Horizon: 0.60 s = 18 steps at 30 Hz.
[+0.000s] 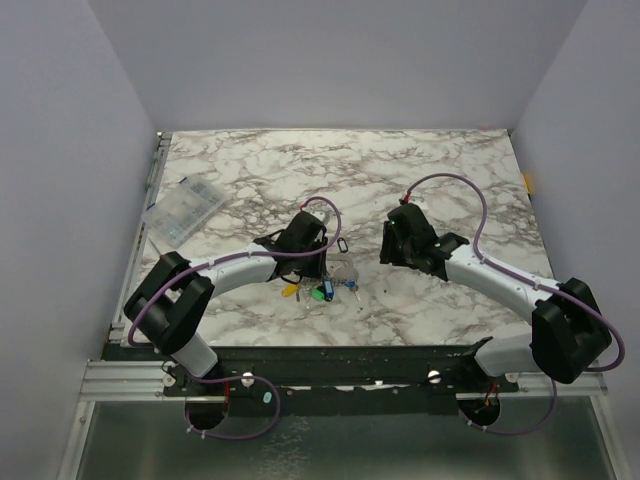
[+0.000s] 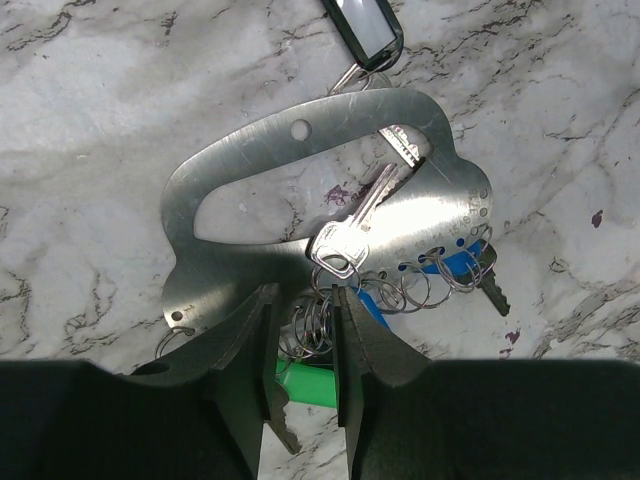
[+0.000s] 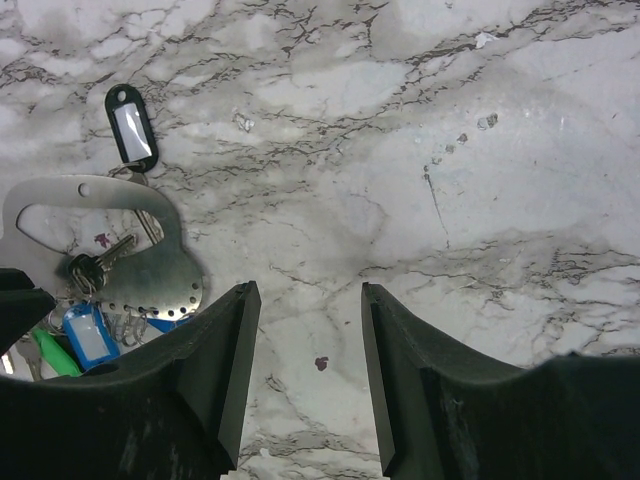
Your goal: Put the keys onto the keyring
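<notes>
Nearest the left wrist camera, the left gripper [image 2: 300, 300] has its fingers [image 2: 250, 345] drawn narrow, with only a slim gap between them. A cluster of thin wire rings [image 2: 400, 292] runs along the near edge of the flat metal plate [image 2: 250, 160]. The loops I take for the keyring [image 2: 314, 328] sit inside that gap. The view is too crowded to say whether the pads pinch the wire or only bracket it. The narrow stance looks meant to pin the loop steady so a key can be threaded on. A green tag [image 2: 305, 382] lies just under the fingers. Just beyond the fingertips, a silver key [image 2: 355, 225] lies flat on the plate with its head touching the rings. A blue tag [image 2: 455, 270] and a dark-headed key [image 2: 493, 283] hang at the plate's right edge. Farther out, a black tag [image 2: 365, 25] lies on the marble table [image 3: 450, 150] past the plate. The right gripper [image 3: 307, 295] hovers over bare marble, well apart from the bunch, its fingers wide and holding nothing. It is probably kept free to fetch a key. At the far left sits a clear box [image 1: 185, 207].
</notes>
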Each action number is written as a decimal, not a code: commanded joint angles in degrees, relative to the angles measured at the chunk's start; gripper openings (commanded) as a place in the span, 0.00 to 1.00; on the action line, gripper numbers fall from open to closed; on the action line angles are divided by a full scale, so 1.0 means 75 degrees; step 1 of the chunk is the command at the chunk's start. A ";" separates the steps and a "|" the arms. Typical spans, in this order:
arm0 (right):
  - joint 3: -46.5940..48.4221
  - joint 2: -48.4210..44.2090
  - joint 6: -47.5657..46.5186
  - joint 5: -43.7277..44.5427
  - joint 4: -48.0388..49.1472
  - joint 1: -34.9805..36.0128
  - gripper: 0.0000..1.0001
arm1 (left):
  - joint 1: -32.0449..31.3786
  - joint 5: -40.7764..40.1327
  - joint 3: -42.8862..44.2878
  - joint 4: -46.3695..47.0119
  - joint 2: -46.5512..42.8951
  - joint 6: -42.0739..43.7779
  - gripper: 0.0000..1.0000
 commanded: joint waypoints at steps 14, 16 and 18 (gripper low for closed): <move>-0.0078 -0.0052 -0.0128 -0.0224 0.0165 -0.0058 0.53 | 0.0037 0.0353 -0.0247 -0.0149 -0.0151 -0.0223 0.27; -0.0073 -0.0035 -0.0125 -0.0222 0.0165 -0.0058 0.53 | 0.0043 0.0392 -0.0248 -0.0149 -0.0156 -0.0248 0.29; -0.0073 -0.0012 -0.0126 -0.0216 0.0165 -0.0059 0.53 | 0.0037 0.0462 -0.0233 -0.0149 -0.0163 -0.0278 0.30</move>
